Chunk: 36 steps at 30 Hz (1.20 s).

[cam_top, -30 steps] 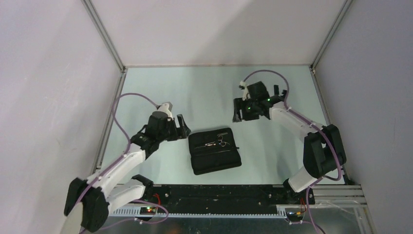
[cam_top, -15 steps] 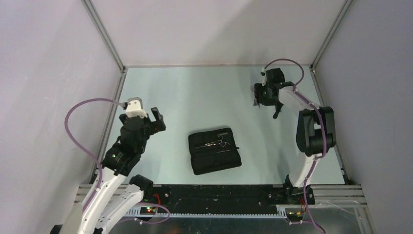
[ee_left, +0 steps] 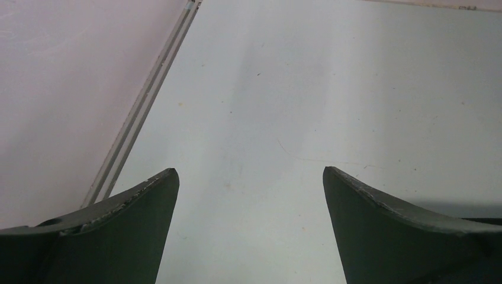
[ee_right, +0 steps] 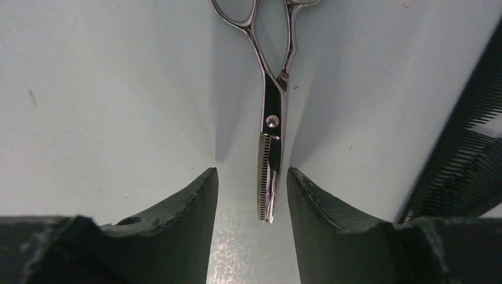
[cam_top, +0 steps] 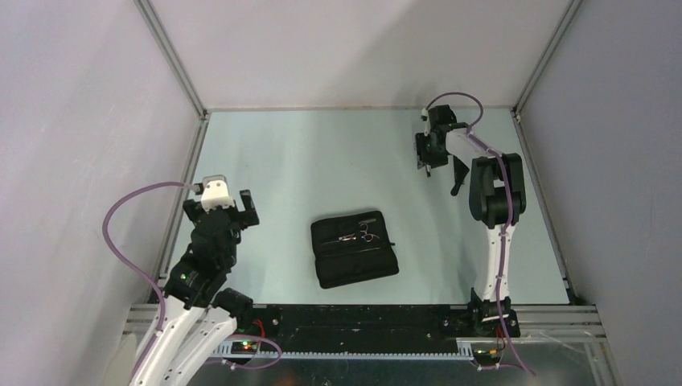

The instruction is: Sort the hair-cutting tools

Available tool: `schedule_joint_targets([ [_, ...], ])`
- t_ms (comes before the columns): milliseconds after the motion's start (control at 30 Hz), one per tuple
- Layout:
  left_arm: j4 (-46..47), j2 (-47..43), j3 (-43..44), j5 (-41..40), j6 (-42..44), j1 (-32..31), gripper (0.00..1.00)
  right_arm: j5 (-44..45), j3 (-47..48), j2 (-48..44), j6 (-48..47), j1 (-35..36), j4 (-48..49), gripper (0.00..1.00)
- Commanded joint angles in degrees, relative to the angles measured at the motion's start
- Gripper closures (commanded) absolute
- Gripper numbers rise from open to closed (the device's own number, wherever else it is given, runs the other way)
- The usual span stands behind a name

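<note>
- Looking from the top camera: black zip case (cam_top: 355,264) lies flat on the table (cam_top: 322,161), centre-front, roughly between the two arm bases.
- Silver scissors (cam_top: 359,236) rest on top of the case, in its upper half. Too small here to tell whether their blades are apart.
- Left gripper (cam_top: 221,211) sits at the left side of the table near the rail, well apart from the case, fingers spread wide with nothing between them.
- Right gripper (cam_top: 424,161) is at the far right of the table, pointing down at the surface. Finger spacing not readable from this view.
- Left wrist camera: left gripper (ee_left: 250,171) released, both fingers wide apart, only bare table under them; side rail runs along the left.
- Right wrist camera: right gripper (ee_right: 251,173) straddles the toothed scissors (ee_right: 271,118), which lie flat on the table, blades shut.
- Blade tip sits between the two fingers, ring handles at the far end, cut off by the top edge.
- Table shows on both sides of the blade, narrower on the right. Jaws partly apart, not clamped on it.
- Black comb (ee_right: 467,154) lies on the table just beside the right finger, angled, teeth visible, apart from the toothed scissors.
</note>
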Motion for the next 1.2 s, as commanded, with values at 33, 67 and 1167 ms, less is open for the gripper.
schedule_joint_targets([
  [33,4.71,-0.21,-1.12,-1.45,2.44,1.18,0.02,0.59,3.46,2.81,-0.82,-0.01,-2.86,0.52],
  [67,4.78,-0.12,-1.14,-0.64,2.44,1.31,0.02,0.74,3.62,3.32,-0.91,-0.05,-3.09,0.53],
  [1167,2.54,-7.09,-2.04,6.76,0.01,2.33,0.05,-4.75,-41.34,-33.82,7.23,12.76,-9.38,1.0],
])
